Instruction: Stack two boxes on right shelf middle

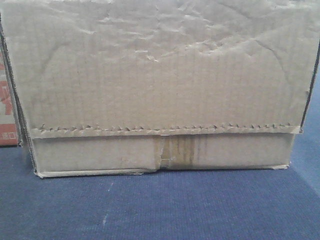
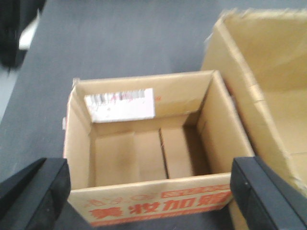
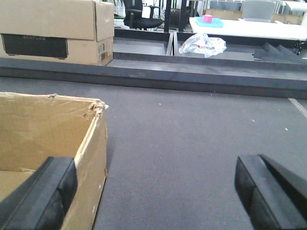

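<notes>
The left gripper (image 2: 149,189) has two matte black fingers (image 2: 43,191), blocky, with flat inner faces and bevelled edges. The right gripper (image 3: 156,187) has the same black, wedge-shaped pair.

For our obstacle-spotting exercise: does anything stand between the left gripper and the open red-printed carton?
Nothing visible does. The open left gripper straddles the near wall of the red-printed carton; the larger plain carton stands beside it, not between.
</notes>
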You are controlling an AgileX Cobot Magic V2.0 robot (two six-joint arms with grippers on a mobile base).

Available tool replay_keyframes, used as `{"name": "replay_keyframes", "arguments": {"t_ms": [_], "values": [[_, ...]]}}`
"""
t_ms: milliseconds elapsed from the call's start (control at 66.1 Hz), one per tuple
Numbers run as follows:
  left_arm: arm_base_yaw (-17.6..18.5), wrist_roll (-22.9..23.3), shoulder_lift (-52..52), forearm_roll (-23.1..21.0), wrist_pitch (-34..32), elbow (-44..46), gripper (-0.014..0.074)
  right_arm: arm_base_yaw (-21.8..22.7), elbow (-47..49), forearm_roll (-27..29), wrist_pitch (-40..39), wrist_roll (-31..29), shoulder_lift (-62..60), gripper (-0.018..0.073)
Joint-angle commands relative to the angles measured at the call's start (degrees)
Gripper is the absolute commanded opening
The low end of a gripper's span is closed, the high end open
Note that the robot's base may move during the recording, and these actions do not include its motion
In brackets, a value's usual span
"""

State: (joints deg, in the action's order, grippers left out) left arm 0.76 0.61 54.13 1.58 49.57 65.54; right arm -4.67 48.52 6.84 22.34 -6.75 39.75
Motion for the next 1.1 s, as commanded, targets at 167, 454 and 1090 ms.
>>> {"name": "replay_keyframes", "arguments": {"t_ms": [167, 454, 1090], "values": [[-7.5, -7.4, 17.5, -2.3, 11.1, 16.9, 0.058, -1.4, 0.5, -0.3, 0.1, -0.1, 0.3, 0.057], [-13.5, -16.9, 32.8, -4.8, 18.0, 24.5, 0.058, -2.2, 0.5, -0.4, 0.1, -0.1, 0.3, 0.057], [-13.5, -16.9, 45.8, -4.4, 14.9, 24.5, 0.058, -2.2, 0.5, -0.4, 0.4, -0.1, 0.3, 0.057]]}}
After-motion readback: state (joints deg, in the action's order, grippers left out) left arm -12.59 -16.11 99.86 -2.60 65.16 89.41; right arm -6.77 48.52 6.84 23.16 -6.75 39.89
